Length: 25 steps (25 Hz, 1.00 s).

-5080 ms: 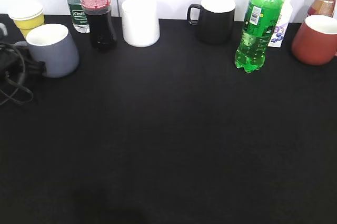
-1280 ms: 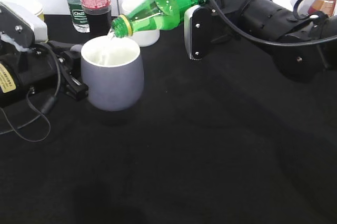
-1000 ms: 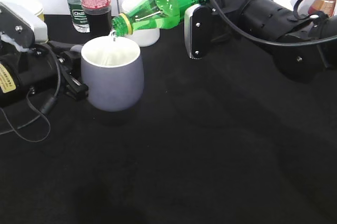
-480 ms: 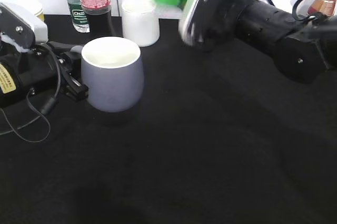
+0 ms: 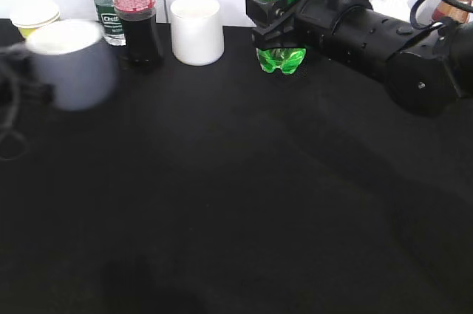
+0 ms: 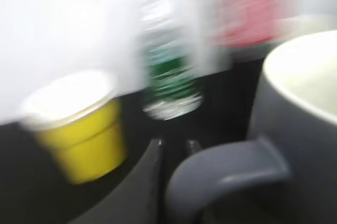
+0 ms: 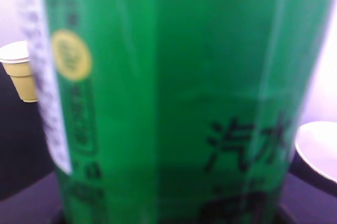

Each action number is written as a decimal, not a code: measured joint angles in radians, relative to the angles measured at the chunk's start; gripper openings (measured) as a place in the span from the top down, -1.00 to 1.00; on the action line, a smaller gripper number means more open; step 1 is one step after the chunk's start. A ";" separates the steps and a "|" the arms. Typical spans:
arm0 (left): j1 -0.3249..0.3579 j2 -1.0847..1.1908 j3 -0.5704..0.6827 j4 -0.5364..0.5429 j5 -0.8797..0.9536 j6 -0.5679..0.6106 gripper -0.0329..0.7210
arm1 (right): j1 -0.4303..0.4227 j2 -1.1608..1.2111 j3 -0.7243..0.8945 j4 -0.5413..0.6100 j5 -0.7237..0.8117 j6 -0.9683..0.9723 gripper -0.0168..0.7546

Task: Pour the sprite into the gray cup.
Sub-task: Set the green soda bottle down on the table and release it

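Two black fingers (image 5: 260,27) of the right gripper (image 5: 277,32) are closed around the lower body of the sprite (image 5: 281,15), which is held upright over the far side of the black table (image 5: 244,196), at about 1 o'clock in the exterior view. Its lobed base shows just below the fingers; it is clear of the table. The bottle's top is cut off by the frame. In the right wrist view the sprite (image 7: 174,97) fills nearly the whole frame, and the fingers show only at the lower corners.

At 10 o'clock in the exterior view the gray cup (image 5: 72,63) is motion-blurred. The left gripper (image 5: 11,89) is only a dark smear at the cup's left. In the left wrist view a dark finger (image 6: 134,187) sits just beside the loop handle of the gray cup (image 6: 295,129), but blur keeps me from telling how far the jaws stand apart or whether they grip it.

Behind the cup, a yellow paper cup (image 6: 79,124), a small green-labelled bottle (image 6: 168,71) and a red-labelled cola bottle (image 5: 137,11) line the back edge. A white cup (image 5: 196,29) stands at 9 o'clock of the sprite.
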 joint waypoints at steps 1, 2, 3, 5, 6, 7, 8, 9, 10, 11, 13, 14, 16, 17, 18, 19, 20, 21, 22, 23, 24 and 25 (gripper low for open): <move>0.028 0.047 -0.016 -0.006 -0.013 0.000 0.71 | 0.000 0.000 0.000 0.000 0.000 0.001 -0.13; 0.043 0.093 -0.039 -0.008 -0.025 0.000 0.71 | 0.000 0.000 0.000 0.000 0.000 0.001 -0.13; 0.046 0.145 -0.073 -0.007 -0.036 0.000 0.71 | 0.000 0.000 0.000 0.000 0.000 0.001 -0.13; 0.046 0.240 -0.155 -0.006 -0.047 0.000 0.71 | 0.000 0.000 0.000 0.000 0.000 0.001 -0.13; 0.046 0.281 -0.202 -0.005 -0.052 -0.001 0.72 | 0.000 0.000 0.000 0.000 0.000 0.001 -0.13; 0.046 0.311 -0.242 -0.004 -0.059 -0.002 0.72 | 0.000 0.000 0.000 0.000 0.000 0.001 -0.13; 0.046 0.335 -0.271 -0.004 -0.066 -0.003 0.72 | 0.000 0.000 0.000 0.000 0.000 0.001 -0.13; 0.046 0.345 -0.279 -0.004 -0.070 -0.008 0.68 | 0.000 0.000 0.000 0.000 0.000 0.001 -0.13; 0.046 0.345 -0.280 -0.004 -0.069 -0.015 0.52 | 0.000 0.000 0.000 0.000 -0.001 0.002 -0.13; 0.046 0.345 -0.276 -0.005 -0.071 -0.024 0.33 | 0.000 0.000 0.000 0.000 -0.001 0.002 -0.13; 0.046 0.310 -0.217 -0.007 -0.083 -0.024 0.10 | 0.000 0.000 0.000 0.000 -0.001 0.002 -0.12; 0.046 0.278 -0.178 -0.010 -0.086 -0.024 0.07 | 0.000 0.000 0.000 0.000 -0.001 0.002 -0.12; 0.046 0.197 -0.076 -0.019 -0.090 -0.024 0.05 | 0.000 0.000 0.000 0.005 -0.001 0.002 -0.12; 0.044 0.128 -0.005 -0.025 -0.089 -0.024 0.05 | 0.000 0.000 0.000 0.025 -0.001 0.000 -0.12; 0.026 0.047 0.061 -0.040 -0.085 -0.024 0.05 | -0.012 0.000 0.000 0.063 -0.001 -0.024 -0.12; 0.003 -0.052 0.111 -0.050 -0.044 -0.024 0.05 | -0.031 0.000 0.000 0.117 -0.002 -0.061 -0.12; -0.024 -0.145 0.129 -0.053 0.070 -0.024 0.05 | -0.069 0.000 0.000 0.161 -0.002 -0.085 -0.12; -0.043 -0.240 0.132 -0.053 0.181 -0.024 0.05 | -0.109 0.000 0.000 0.205 -0.002 -0.100 -0.12; -0.057 -0.325 0.133 -0.053 0.278 -0.024 0.05 | -0.145 0.000 0.000 0.240 -0.007 -0.120 -0.12; -0.061 -0.392 0.133 -0.053 0.368 -0.024 0.05 | -0.181 0.016 0.000 0.259 -0.049 -0.138 -0.12; -0.063 -0.460 0.124 -0.054 0.481 -0.024 0.05 | -0.202 0.048 0.000 0.267 -0.100 -0.138 -0.12; -0.063 -0.511 0.111 -0.060 0.575 -0.033 0.05 | -0.209 0.094 0.000 0.270 -0.139 -0.144 -0.12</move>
